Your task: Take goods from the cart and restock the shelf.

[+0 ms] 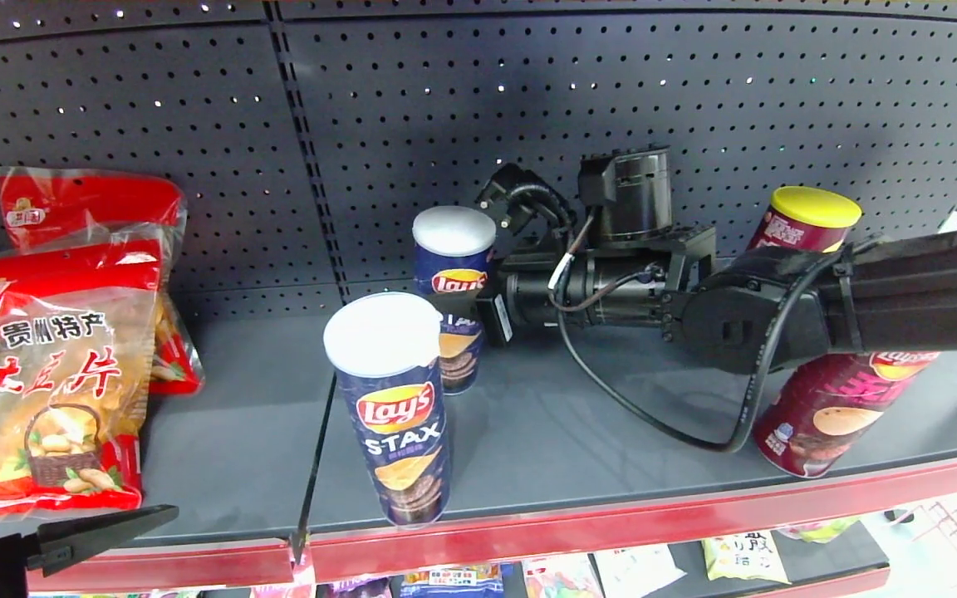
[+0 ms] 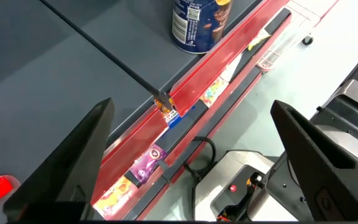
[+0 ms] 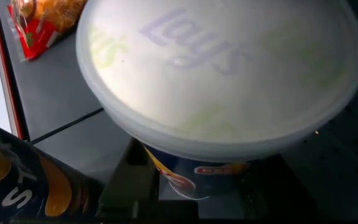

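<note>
The rear can (image 1: 452,266) stands upright deep on the shelf (image 1: 578,432), close to the pegboard (image 1: 694,100). It is a tall dark-blue tube with a pale, frosted lid and a red-and-yellow logo on its side, with a picture of chips lower down. The right gripper (image 1: 478,320) comes in from 3 o'clock, and its jaws are opening around the can's middle, one dark finger on each side of the tube.

A matching front can (image 1: 399,407) stands at 7 o'clock from it, near the shelf's red lip and apart from the rear one. Off at 3 o'clock, past the arm, a maroon can (image 1: 827,415) with a yellow lid leans, partly hidden behind the arm. At 9 o'clock, red snack bags (image 1: 63,365) stand propped up.

The left gripper (image 2: 188,162) hangs low before the shelf edge, its jaws wide apart and holding nothing.
</note>
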Controlling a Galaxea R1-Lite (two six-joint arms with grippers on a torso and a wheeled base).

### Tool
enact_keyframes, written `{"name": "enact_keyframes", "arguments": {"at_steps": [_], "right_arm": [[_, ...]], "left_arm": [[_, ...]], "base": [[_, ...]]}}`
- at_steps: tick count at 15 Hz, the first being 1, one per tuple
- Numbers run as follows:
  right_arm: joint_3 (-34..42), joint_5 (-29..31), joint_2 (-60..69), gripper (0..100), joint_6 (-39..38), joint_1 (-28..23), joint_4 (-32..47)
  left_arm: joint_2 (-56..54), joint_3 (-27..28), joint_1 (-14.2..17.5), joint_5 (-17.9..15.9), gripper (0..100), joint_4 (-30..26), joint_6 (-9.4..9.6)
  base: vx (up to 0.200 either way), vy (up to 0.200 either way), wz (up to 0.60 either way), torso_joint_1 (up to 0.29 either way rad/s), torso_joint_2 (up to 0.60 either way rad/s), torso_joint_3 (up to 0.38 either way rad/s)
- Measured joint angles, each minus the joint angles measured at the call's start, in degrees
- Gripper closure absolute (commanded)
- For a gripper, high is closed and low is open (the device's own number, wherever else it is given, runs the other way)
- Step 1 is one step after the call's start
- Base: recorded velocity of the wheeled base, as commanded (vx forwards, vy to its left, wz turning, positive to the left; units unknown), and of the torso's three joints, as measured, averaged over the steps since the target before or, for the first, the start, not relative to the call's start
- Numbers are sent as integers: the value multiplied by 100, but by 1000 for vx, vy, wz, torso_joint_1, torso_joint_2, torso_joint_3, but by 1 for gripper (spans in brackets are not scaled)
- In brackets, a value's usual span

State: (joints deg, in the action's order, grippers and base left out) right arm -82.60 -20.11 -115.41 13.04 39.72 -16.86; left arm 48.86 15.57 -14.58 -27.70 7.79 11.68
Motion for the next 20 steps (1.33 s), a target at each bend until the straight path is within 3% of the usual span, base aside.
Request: {"name": "enact_keyframes", "arguments": {"at_steps": [8, 14, 20], "right_arm": [[501, 241, 328, 0, -104, 88, 2], [2297, 862, 1563, 0, -502, 247, -9], [4253, 1109, 3604, 0, -638, 325, 2]], "left_arm": [[17, 0, 2, 72, 0, 1, 2], [317, 66, 0, 450, 0, 33, 0], [1321, 717, -156, 617, 0, 72, 6]], "base": [[0, 0, 0, 0, 0, 0], [0, 0, 0, 0, 0, 0], [0, 0, 0, 0, 0, 0]]}}
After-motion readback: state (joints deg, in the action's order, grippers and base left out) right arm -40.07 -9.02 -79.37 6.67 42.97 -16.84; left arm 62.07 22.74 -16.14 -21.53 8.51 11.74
